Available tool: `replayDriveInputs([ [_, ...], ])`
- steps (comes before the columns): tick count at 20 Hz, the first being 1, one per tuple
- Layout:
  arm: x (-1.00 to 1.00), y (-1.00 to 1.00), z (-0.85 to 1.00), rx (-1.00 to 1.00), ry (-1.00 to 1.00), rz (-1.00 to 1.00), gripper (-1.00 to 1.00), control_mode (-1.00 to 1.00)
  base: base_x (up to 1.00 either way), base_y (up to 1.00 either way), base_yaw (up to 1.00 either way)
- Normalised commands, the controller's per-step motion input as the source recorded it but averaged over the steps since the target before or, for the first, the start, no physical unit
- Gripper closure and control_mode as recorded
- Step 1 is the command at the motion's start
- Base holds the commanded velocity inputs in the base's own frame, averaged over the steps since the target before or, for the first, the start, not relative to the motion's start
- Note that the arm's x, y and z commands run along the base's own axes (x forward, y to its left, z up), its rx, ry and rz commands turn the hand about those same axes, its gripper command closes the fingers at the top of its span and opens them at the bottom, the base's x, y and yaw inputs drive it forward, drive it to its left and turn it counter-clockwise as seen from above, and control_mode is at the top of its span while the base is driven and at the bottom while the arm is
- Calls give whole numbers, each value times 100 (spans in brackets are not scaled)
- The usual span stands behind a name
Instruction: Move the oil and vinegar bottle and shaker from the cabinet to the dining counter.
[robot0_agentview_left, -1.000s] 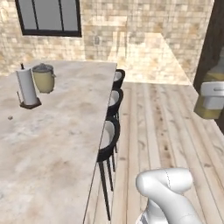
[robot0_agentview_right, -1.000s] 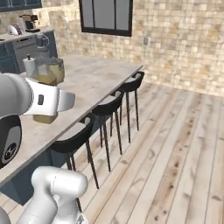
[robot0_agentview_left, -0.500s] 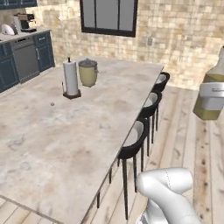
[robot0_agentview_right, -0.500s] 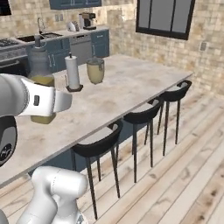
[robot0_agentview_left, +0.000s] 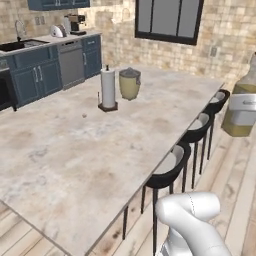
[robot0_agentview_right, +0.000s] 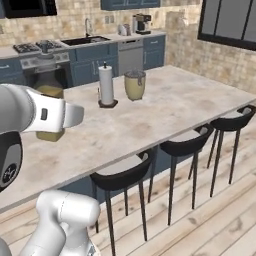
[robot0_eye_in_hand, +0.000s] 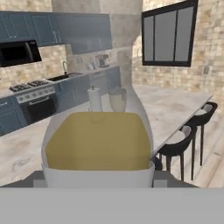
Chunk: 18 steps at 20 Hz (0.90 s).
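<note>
My gripper (robot0_agentview_left: 242, 109) is shut on the oil and vinegar bottle (robot0_agentview_left: 239, 127), a clear bottle of yellow-olive liquid held upright in the air. In the left base view it hangs to the right of the stools, off the edge of the dining counter (robot0_agentview_left: 75, 150). The right base view has the bottle (robot0_agentview_right: 50, 134) behind my white hand (robot0_agentview_right: 54, 114), over the counter's near left part (robot0_agentview_right: 165, 107). Close up in the hand view, the bottle's (robot0_eye_in_hand: 98, 140) yellow body sits between the fingers, the counter (robot0_eye_in_hand: 175, 107) beyond it. The shaker and the cabinet are out of view.
A white paper towel roll (robot0_agentview_left: 108, 87) and a beige lidded pot (robot0_agentview_left: 129, 83) stand mid-counter. Dark stools (robot0_agentview_left: 170, 167) line the counter's right side over a wooden floor. Low blue cupboards with a sink (robot0_agentview_left: 20, 46) and a stove (robot0_agentview_right: 41, 50) run along the back wall.
Both base views have swung with the base: the counter, roll and pot now sit more centred and the blue kitchen has come into sight. The bottle stays in my grip.
</note>
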Motion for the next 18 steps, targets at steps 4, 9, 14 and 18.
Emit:
replayDriveInputs([
  [4, 0, 0, 0, 0, 0, 0, 100, 100, 35, -40, 29],
  [9, 0, 0, 0, 0, 0, 0, 100, 100, 39, -36, 29],
  [14, 0, 0, 0, 0, 0, 0, 100, 100, 36, -26, 23],
  [18, 0, 0, 0, 0, 0, 0, 100, 100, 8, -6, 1],
])
